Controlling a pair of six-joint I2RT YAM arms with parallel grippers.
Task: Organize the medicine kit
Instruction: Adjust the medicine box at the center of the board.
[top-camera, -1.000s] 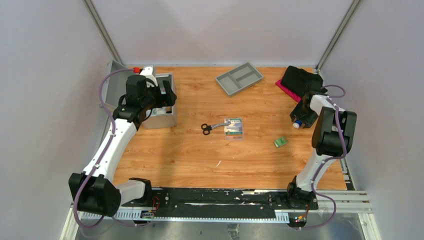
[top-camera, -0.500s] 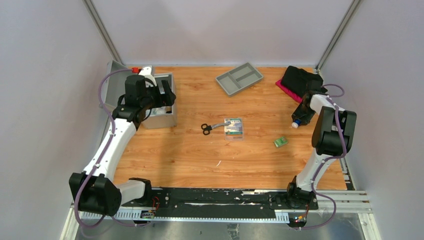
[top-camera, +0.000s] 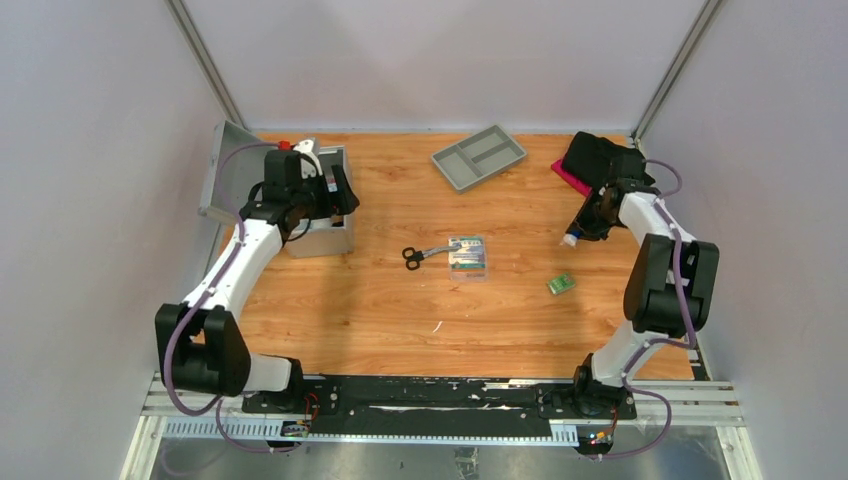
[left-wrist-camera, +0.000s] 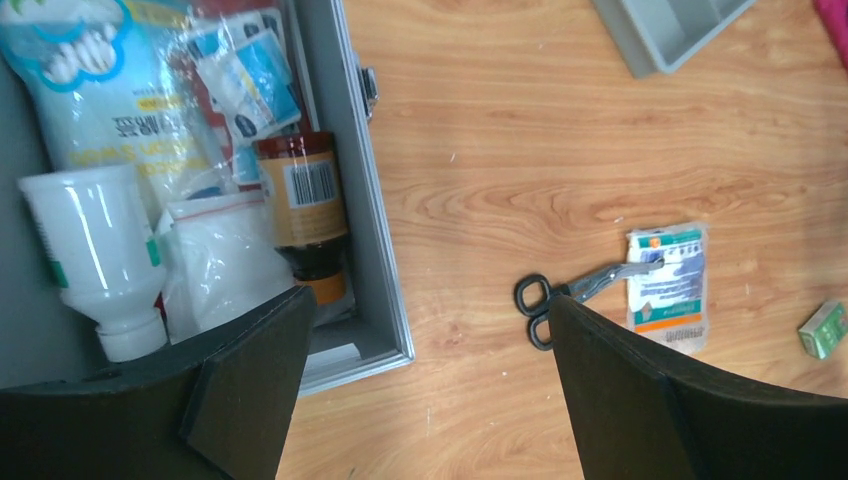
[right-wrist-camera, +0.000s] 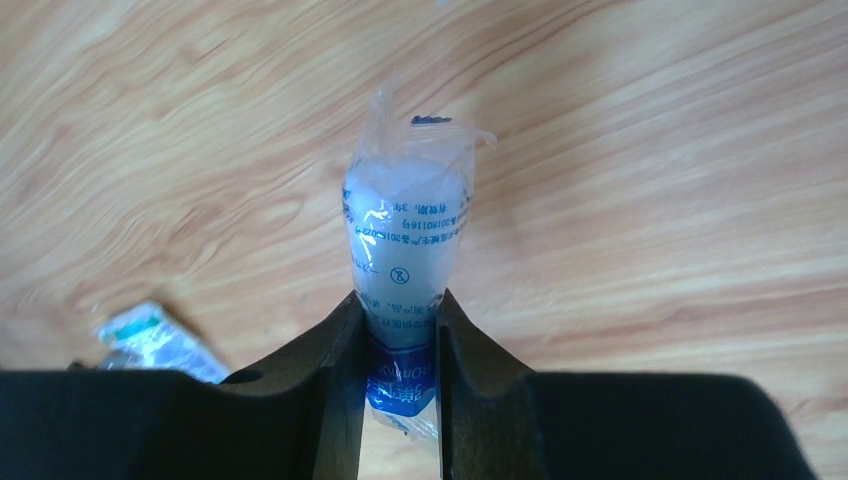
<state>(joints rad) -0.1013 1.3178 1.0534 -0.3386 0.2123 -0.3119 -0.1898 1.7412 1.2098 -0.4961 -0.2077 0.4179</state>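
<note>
Nearest us on the counter (top-camera: 350, 320) we see a green box (top-camera: 561, 284), then scissors (top-camera: 412, 257) with a blade tip on a flat sachet (top-camera: 467, 254). The right end effector (right-wrist-camera: 398, 310) is pinching a plastic-wrapped tube (right-wrist-camera: 405, 240) by its blue-printed end, and the left end effector (left-wrist-camera: 430, 305) is spread wide, gripping nothing, above the medicine kit (top-camera: 325, 238). The kit sits open at far left with a white bottle (left-wrist-camera: 90, 240), brown bottle (left-wrist-camera: 300, 200) and bags (left-wrist-camera: 110, 90) inside; a grey tray (top-camera: 478, 156) and black pouch (top-camera: 600, 160) lie farthest back.

Wooden table (top-camera: 400, 320) bore medicine kit (top-camera: 322, 240) at far left corner, grey tray (top-camera: 478, 156) at far edge, black pouch (top-camera: 600, 158) at far right corner; scissors (top-camera: 420, 254) touched packet (top-camera: 467, 255) mid-surface; green box (top-camera: 561, 284) lay nearer right edge.
</note>
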